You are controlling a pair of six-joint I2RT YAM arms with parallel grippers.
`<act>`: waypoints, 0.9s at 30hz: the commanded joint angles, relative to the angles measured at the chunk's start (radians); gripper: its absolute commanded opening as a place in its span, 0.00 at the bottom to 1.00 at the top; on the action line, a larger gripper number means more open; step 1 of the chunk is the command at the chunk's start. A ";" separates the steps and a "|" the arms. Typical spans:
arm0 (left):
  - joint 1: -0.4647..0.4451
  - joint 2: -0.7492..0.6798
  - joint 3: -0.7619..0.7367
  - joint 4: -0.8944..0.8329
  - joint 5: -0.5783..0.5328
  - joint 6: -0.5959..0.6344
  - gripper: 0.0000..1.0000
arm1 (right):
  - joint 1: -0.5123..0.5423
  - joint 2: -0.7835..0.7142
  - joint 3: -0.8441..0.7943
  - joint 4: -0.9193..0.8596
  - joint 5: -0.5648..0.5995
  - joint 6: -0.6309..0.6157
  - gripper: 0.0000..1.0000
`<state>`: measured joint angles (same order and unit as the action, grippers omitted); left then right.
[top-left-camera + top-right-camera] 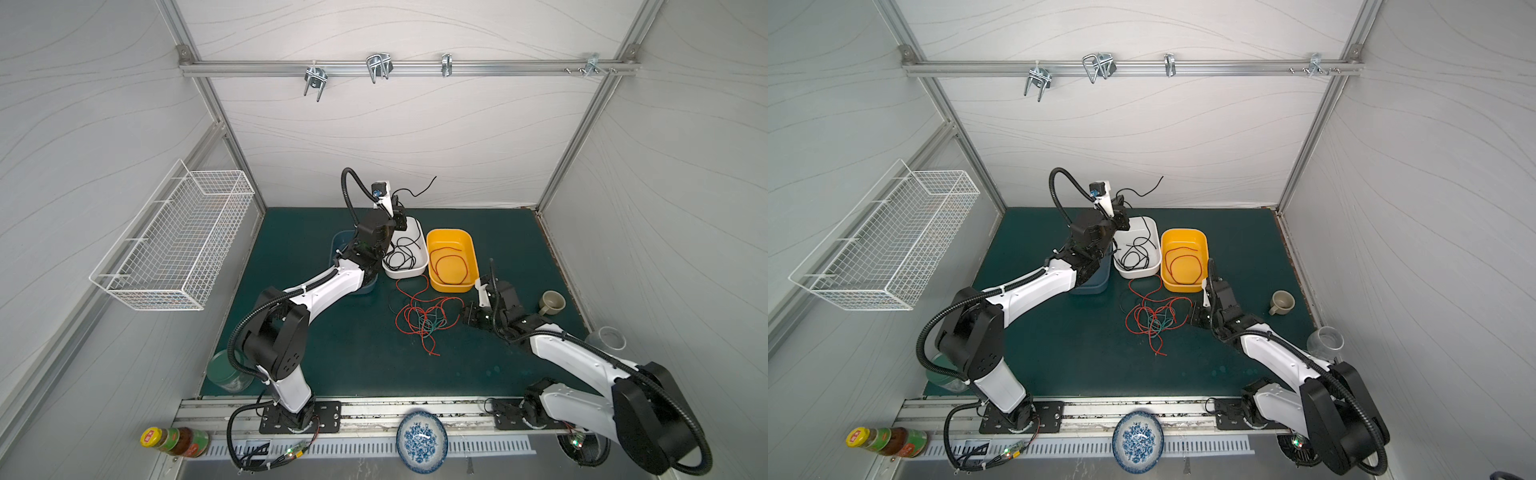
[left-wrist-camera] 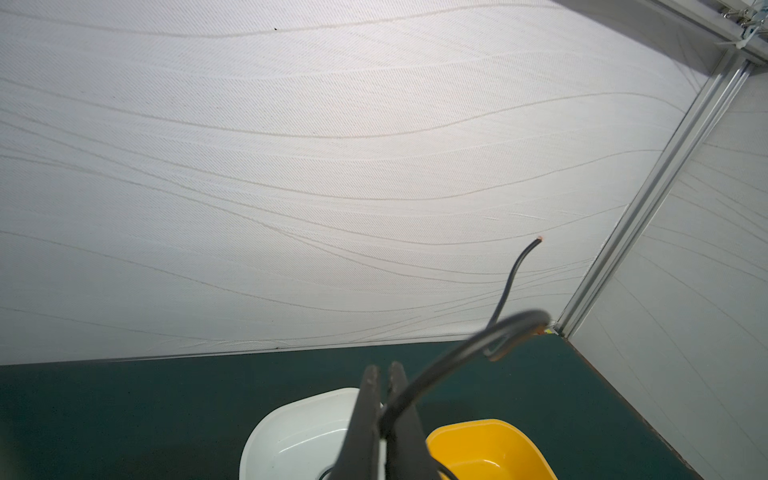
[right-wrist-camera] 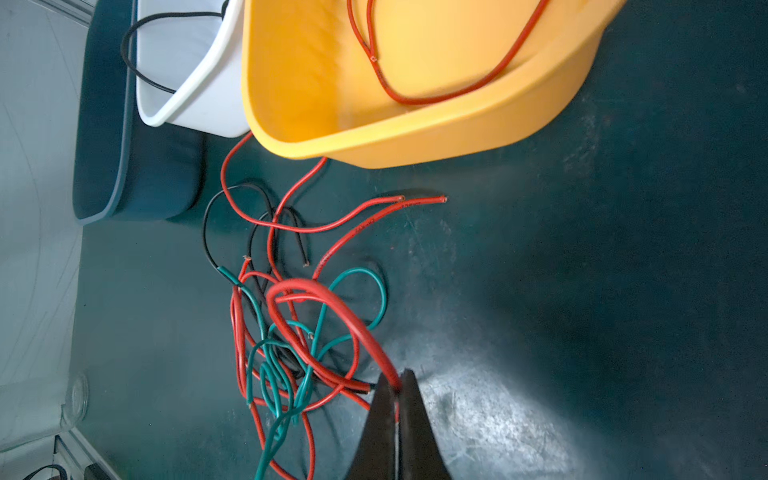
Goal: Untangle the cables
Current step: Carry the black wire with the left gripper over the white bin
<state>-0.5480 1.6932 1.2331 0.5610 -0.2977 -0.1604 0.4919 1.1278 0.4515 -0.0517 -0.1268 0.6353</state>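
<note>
A tangle of red, teal and black cables (image 1: pixel 424 320) (image 1: pixel 1154 320) (image 3: pixel 299 332) lies on the green mat in front of the bins. My right gripper (image 1: pixel 465 316) (image 3: pixel 395 380) is low at the tangle's right edge, shut on a red cable (image 3: pixel 332 299) that arches up out of the heap. My left gripper (image 1: pixel 397 198) (image 2: pixel 384 374) is raised over the white bin (image 1: pixel 405 275) (image 2: pixel 266 432), shut on a black cable (image 1: pixel 419 192) (image 2: pixel 515 270). One end of it sticks up towards the back wall and the rest hangs coiled into the white bin.
A yellow bin (image 1: pixel 451 287) holding a looped red cable (image 1: pixel 451 262) stands right of the white one. A blue bin (image 1: pixel 338 243) sits under my left arm. A cup (image 1: pixel 550 303) and a glass jar (image 1: pixel 606 338) stand at the right, a green jar (image 1: pixel 226 370) at the front left.
</note>
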 commanded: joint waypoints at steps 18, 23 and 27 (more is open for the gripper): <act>0.003 -0.018 -0.161 0.131 -0.054 -0.069 0.00 | 0.009 0.004 0.000 0.018 0.001 -0.004 0.00; 0.003 -0.017 -0.193 0.131 -0.074 -0.047 0.00 | 0.010 -0.002 0.000 0.018 -0.002 -0.003 0.00; 0.002 -0.023 -0.209 0.116 -0.081 -0.042 0.00 | 0.011 -0.005 -0.001 0.021 -0.008 0.000 0.00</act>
<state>-0.5480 1.6932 1.0271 0.6254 -0.3531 -0.2131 0.4961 1.1313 0.4515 -0.0517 -0.1284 0.6353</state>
